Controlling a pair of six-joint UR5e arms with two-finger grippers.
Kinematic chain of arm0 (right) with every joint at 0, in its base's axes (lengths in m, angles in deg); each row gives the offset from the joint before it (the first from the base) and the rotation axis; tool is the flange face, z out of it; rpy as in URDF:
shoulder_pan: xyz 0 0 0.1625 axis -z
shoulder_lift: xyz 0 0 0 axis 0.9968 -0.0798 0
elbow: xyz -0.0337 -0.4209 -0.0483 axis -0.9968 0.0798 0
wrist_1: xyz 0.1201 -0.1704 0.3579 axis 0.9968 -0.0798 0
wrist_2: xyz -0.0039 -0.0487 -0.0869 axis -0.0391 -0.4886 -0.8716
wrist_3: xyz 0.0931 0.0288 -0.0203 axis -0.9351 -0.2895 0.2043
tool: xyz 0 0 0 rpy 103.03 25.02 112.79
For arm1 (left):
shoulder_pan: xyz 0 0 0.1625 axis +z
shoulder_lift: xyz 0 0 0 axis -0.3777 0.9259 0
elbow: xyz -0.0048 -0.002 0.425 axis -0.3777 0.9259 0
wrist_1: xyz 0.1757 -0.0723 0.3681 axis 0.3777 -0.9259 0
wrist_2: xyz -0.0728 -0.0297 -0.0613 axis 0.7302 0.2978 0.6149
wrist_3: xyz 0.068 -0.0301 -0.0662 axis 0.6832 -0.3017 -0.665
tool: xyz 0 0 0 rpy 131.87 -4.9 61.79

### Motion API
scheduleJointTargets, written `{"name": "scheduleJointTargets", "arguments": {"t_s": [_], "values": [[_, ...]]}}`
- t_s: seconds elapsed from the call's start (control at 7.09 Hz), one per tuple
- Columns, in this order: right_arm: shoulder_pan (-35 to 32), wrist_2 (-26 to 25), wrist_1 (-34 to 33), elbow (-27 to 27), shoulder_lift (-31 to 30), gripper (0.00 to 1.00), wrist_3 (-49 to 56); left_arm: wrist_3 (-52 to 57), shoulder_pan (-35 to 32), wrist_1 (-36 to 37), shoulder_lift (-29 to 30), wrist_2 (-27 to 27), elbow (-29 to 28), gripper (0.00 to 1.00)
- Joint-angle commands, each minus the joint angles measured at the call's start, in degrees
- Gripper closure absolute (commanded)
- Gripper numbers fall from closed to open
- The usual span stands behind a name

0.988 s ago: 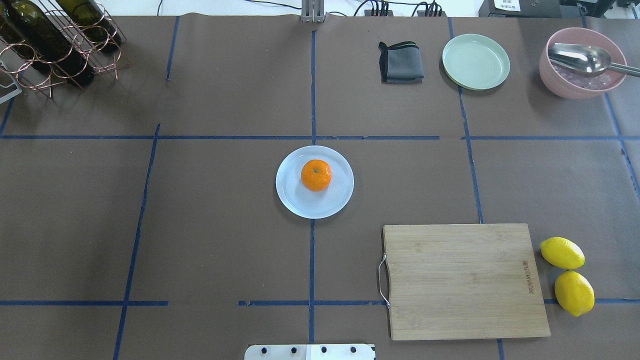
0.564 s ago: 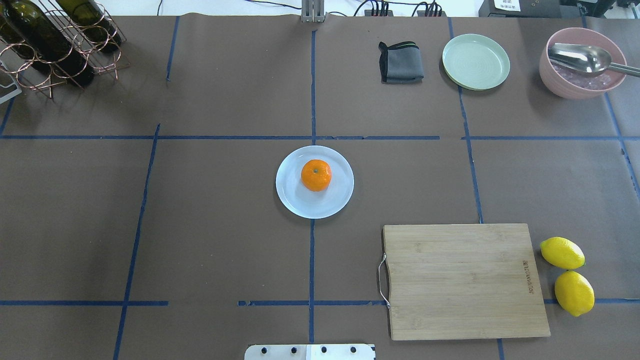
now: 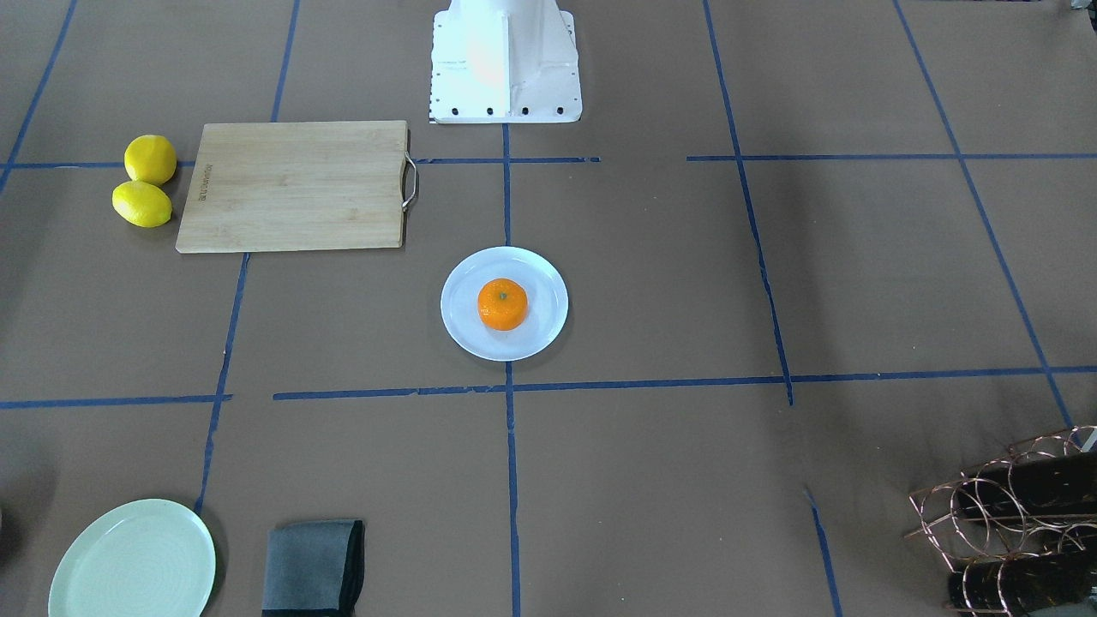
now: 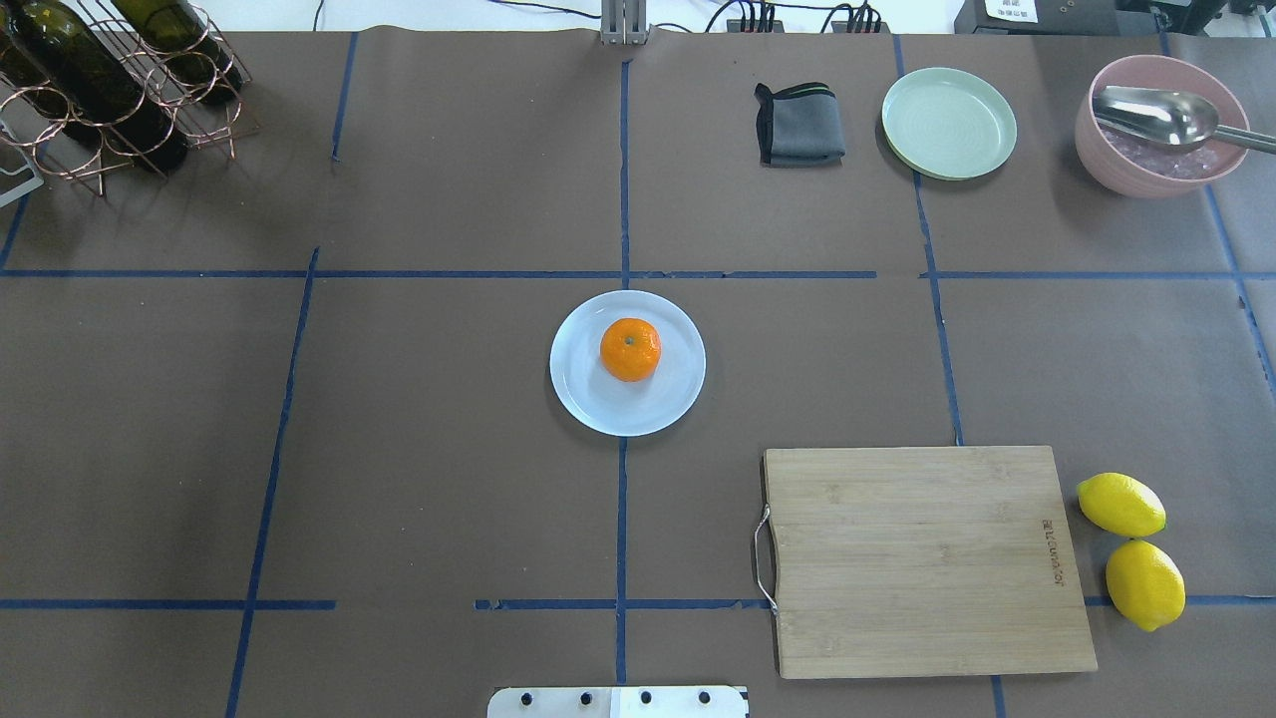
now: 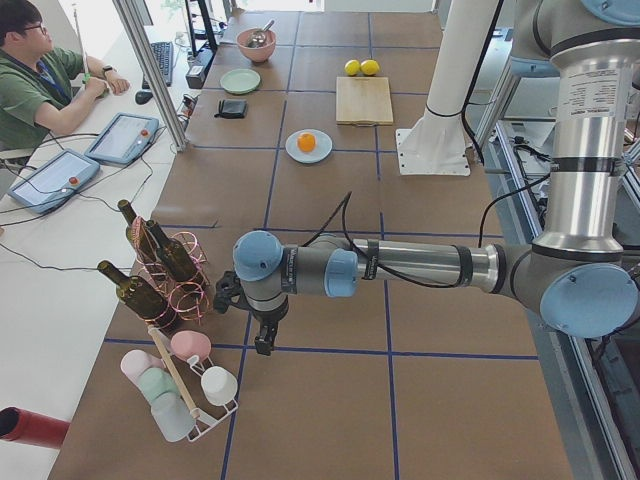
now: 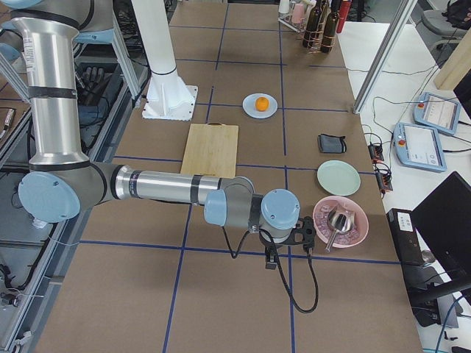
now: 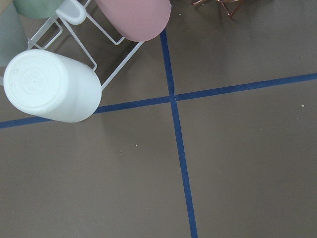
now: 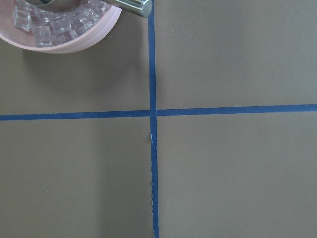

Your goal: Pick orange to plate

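Note:
The orange (image 4: 630, 349) sits stem up on the pale bluish-white plate (image 4: 598, 404) at the table's middle, slightly toward the plate's far side; the front-facing view shows the same orange (image 3: 502, 303) and plate (image 3: 540, 278). No gripper is near either one. The left gripper (image 5: 262, 345) hangs over bare table at the far left end, beside a mug rack (image 5: 185, 385). The right gripper (image 6: 271, 259) hangs at the far right end, next to a pink bowl (image 6: 340, 222). Both show only in the side views, and both are open.
A wooden cutting board (image 4: 927, 558) lies front right with two lemons (image 4: 1121, 504) beside it. At the back right are a grey cloth (image 4: 800, 125), a green plate (image 4: 949, 123) and the pink bowl (image 4: 1126, 165) with a spoon. A wine rack (image 4: 110, 85) stands back left.

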Motion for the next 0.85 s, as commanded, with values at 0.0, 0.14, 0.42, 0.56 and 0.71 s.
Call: {"name": "scheduleJointTargets", "arguments": {"t_s": [0.0,0.14,0.42,0.56,0.71], "values": [[-0.59,-0.04,-1.79,-1.09,0.69,0.0,0.76,0.08,0.0,0.06,0.0,-0.16,-0.08,0.0],[-0.59,-0.22,-1.7,-1.01,0.78,0.0,0.76,0.08,0.0,0.5,0.0,-0.33,0.01,0.0],[-0.68,-0.48,-1.7,-1.09,0.87,0.0,0.67,2.09,0.0,3.47,0.0,-0.68,0.27,0.0],[-0.59,-0.48,-1.61,-1.09,0.87,0.0,0.67,3.75,-0.61,6.62,0.44,-0.68,0.45,0.0],[-0.68,-0.57,-1.53,-1.01,0.78,0.0,0.67,3.86,-2.79,10.83,0.79,-0.68,1.84,0.0]]}}
